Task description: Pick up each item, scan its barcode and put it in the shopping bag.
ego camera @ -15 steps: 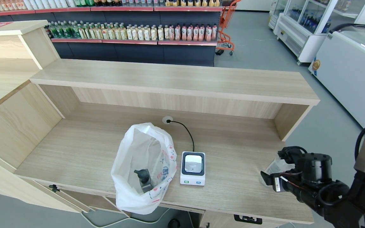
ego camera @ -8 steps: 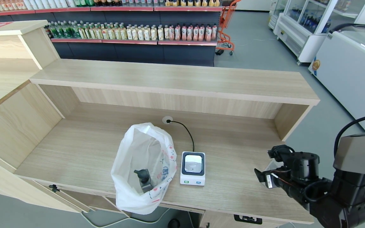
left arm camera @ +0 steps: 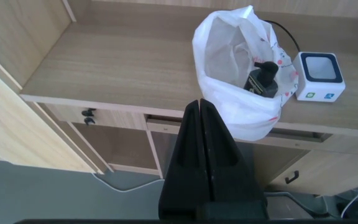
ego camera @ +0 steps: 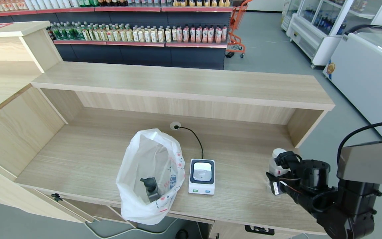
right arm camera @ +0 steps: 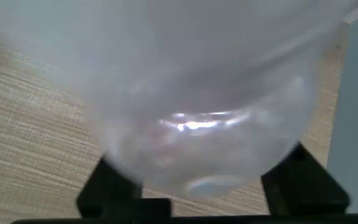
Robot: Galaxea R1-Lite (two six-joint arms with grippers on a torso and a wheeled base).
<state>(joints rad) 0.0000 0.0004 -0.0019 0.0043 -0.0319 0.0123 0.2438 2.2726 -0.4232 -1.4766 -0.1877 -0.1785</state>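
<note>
Right pincer tight around clear bottle

No print here is clear enough to read. The shopping bag has red and blue marks, the bottle a red label, the shelf bottles tiny labels, all illegible.

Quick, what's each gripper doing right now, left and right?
Left gripper: closed, empty.
Right gripper: closed on the clear bottle.
</note>
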